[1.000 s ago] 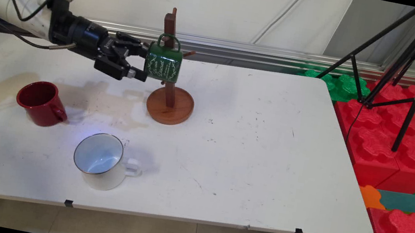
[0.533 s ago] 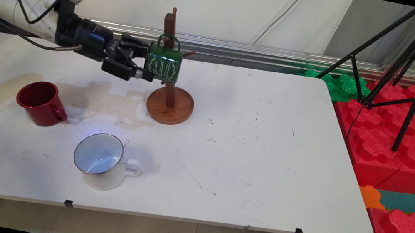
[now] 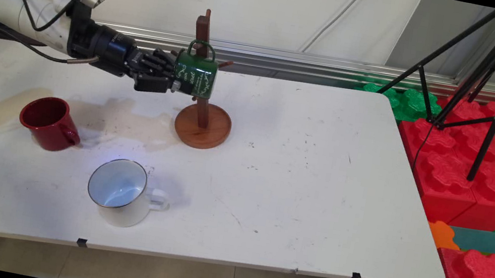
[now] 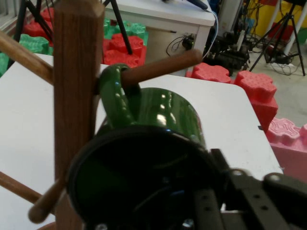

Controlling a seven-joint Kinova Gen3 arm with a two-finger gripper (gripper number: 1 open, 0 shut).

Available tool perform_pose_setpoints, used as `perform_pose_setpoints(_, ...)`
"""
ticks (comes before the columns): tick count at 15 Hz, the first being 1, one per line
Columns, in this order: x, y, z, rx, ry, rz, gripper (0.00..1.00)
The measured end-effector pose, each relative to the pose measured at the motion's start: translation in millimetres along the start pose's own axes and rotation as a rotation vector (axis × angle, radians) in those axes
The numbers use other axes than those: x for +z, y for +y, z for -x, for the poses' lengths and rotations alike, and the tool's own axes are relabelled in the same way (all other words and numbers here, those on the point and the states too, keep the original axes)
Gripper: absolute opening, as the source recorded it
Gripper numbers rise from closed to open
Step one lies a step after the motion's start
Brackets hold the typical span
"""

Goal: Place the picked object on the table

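A green enamel mug (image 3: 195,75) hangs by its handle on a peg (image 4: 158,67) of the wooden mug tree (image 3: 202,126), whose post (image 4: 76,96) stands at the left of the hand view. My gripper (image 3: 175,81) reaches in level from the left and is shut on the mug's rim. In the hand view the green mug (image 4: 163,115) turns its dark mouth towards the camera, and the gripper (image 4: 211,187) sits at the rim's lower right with one finger (image 4: 240,191) outside the wall. The inner finger is hard to make out.
A red mug (image 3: 49,122) stands at the table's left and a white mug (image 3: 120,191) near the front, both below the arm. A black tripod (image 3: 482,88) and red and green foam blocks (image 3: 464,165) stand off the table's right edge.
The gripper has moved right onto the green mug and its fingers have come together on the rim. The mug still hangs on its peg.
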Motion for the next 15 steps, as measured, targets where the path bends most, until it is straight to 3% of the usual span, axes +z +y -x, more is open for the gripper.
perform_pose_setpoints(15,-6.0,9.5,-7.2,0.023,0.012,0.046,0.0)
